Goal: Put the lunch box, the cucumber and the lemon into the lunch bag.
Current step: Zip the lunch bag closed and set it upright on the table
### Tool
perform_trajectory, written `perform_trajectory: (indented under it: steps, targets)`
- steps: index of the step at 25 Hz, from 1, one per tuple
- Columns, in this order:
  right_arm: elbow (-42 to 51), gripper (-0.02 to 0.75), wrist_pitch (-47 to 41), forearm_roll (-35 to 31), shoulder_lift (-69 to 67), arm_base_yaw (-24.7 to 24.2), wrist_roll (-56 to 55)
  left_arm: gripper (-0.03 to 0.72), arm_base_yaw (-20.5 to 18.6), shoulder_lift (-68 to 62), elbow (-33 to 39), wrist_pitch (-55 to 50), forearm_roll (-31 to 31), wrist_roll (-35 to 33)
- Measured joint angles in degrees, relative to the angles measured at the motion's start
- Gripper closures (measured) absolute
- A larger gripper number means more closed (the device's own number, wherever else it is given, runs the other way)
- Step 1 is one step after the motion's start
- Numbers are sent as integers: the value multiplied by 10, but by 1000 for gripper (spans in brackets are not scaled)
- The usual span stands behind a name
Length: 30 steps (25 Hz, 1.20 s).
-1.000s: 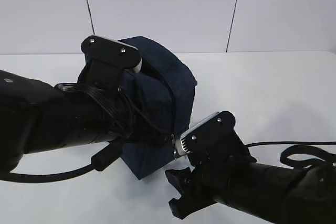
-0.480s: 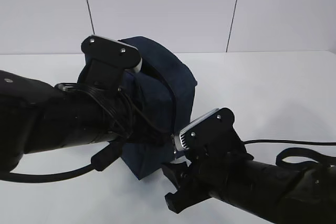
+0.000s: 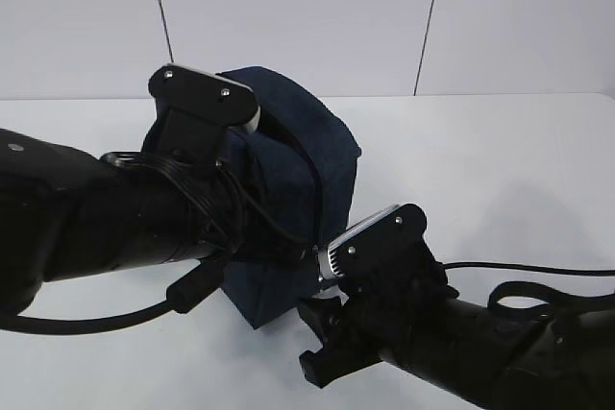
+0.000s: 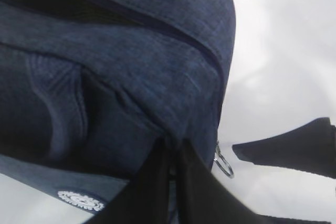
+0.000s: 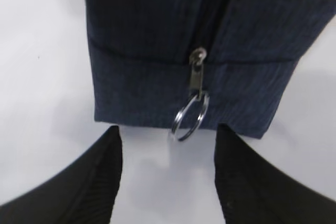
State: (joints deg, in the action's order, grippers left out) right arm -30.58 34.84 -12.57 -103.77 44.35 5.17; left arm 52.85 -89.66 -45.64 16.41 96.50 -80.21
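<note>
The dark navy lunch bag stands on the white table, zipper open, with its metal ring pull hanging at the bottom of the near corner. My left gripper is shut on a fold of the bag's fabric beside the zipper; the white logo shows below it. My right gripper is open, low on the table, with its fingers on either side of the ring pull and just short of it. The ring also shows in the left wrist view. The lunch box, cucumber and lemon are out of view.
Both black arms fill the front of the exterior view, the left arm against the bag and the right arm low at the front. A black cable runs across the table at the right. A white wall stands behind.
My right gripper has moved left and forward toward the bag's near corner, closing in on the ring pull. The left arm and the bag have not moved.
</note>
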Motion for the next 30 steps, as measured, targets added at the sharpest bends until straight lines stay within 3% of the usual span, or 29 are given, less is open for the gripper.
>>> perform_trajectory:
  steps: [8,30]
  targets:
    - [0,381,20,-11,-19,0,0,695,0,0,0,0,-1,0]
    - [0,391,81,-51,-38,0,10,695,0,0,0,0,-1,0]
